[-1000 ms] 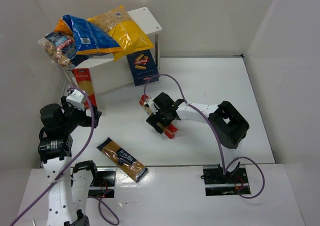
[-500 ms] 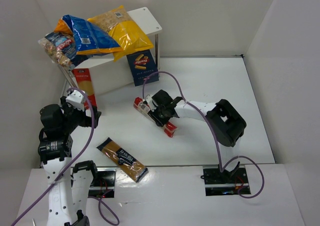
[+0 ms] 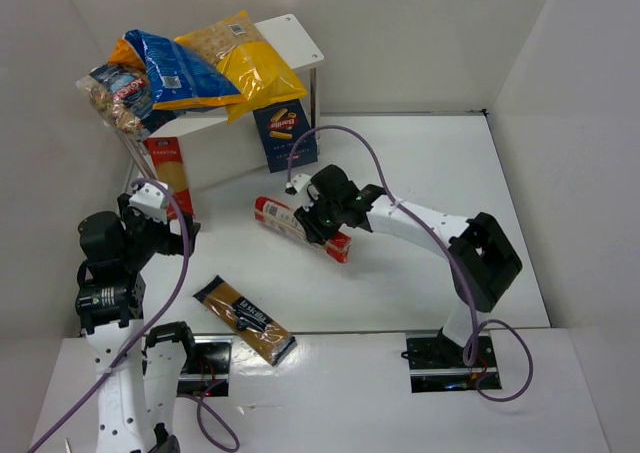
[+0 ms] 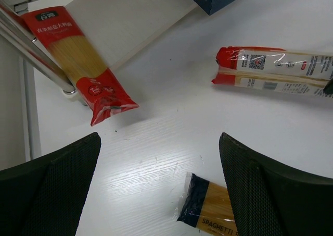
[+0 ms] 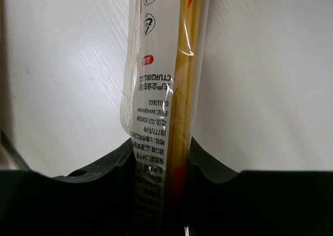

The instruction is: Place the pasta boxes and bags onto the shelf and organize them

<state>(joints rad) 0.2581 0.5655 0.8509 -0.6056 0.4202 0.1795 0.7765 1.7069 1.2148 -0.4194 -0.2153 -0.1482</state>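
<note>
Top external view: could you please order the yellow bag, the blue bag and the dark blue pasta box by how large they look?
1. Yellow bag and blue bag: near alike and overlapping, so unranked; both sit atop the shelf, nearer the camera.
2. Pasta box: clearly smallest.

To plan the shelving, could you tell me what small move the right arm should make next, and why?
Probably carry the spaghetti packet toward the shelf: the right tool is shut on its middle, and it is short of the lower level, in front of the blue pasta box.
</note>
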